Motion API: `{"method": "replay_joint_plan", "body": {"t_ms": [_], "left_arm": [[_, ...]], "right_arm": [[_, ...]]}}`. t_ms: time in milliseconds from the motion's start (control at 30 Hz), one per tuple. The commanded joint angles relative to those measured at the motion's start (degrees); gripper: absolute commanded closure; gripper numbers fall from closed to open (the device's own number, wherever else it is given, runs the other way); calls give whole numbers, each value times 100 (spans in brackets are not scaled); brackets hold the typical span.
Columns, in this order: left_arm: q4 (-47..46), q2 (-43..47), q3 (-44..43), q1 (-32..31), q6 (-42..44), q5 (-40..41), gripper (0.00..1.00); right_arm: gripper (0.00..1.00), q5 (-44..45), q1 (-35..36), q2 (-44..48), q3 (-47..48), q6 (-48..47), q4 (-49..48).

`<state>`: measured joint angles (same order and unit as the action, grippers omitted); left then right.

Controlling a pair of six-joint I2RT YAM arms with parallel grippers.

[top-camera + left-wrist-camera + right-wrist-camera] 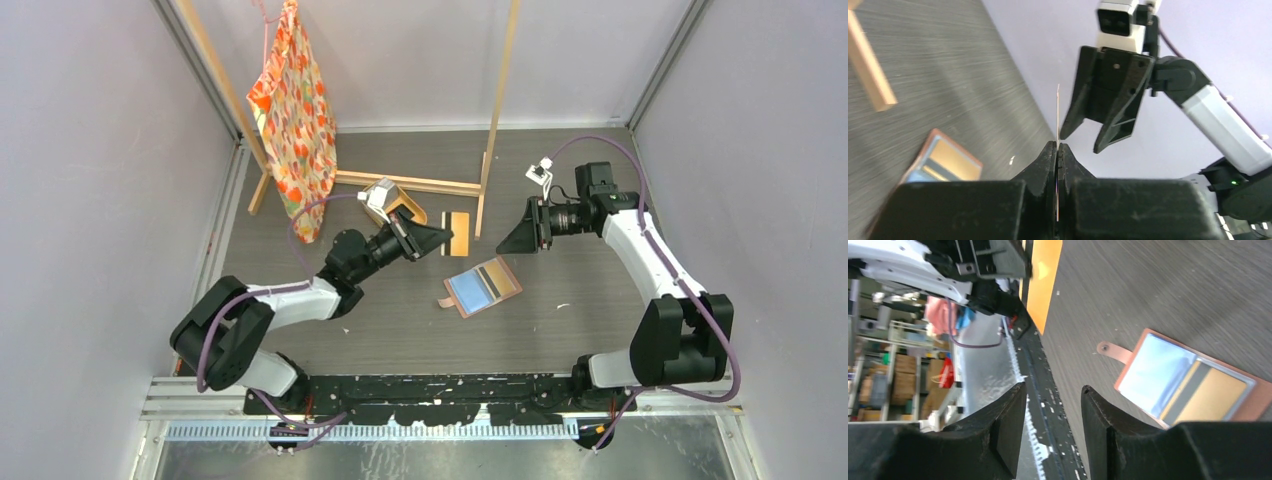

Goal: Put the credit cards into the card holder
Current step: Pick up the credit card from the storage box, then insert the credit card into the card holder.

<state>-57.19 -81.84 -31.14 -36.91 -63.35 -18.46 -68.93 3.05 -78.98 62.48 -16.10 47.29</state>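
Left pincer (1057,146) pinches a tan card (1043,280), a mere edge-on sliver from its wrist view; right pincer (1050,390) gapes empty.

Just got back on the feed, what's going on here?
The left gripper is shut on a tan card, holding it out toward the right gripper, which is open and empty. The wallet lies open on the table nearby, with another card in one pocket. The held card is not in the wallet yet.
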Motion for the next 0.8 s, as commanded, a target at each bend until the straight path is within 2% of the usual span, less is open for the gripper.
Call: {"method": "replay_joint_plan", "body": {"t_ms": [0, 100, 333, 600, 700, 767], "left_arm": [[-1509, -297, 30, -335, -460, 801, 99], [-2001, -626, 0, -524, -553, 942, 100], [-2451, -1145, -209, -966, -490, 1271, 99], [-2481, -1244, -316, -1254, -276, 1599, 100], [-2481, -1292, -347, -1287, -308, 1682, 99], [-2481, -1315, -376, -1300, -306, 1699, 100]], "right_arm": [[50, -819, -4, -109, 11, 1142, -849], [49, -865, -5, -138, 0, 1462, -1034], [47, -494, 89, 27, -386, 2787, -2347], [47, -315, 169, -30, -454, 3011, -2549], [51, -419, 235, -31, -448, 3048, -2575], [57, -506, 280, -34, -434, 3051, -2571]]}}
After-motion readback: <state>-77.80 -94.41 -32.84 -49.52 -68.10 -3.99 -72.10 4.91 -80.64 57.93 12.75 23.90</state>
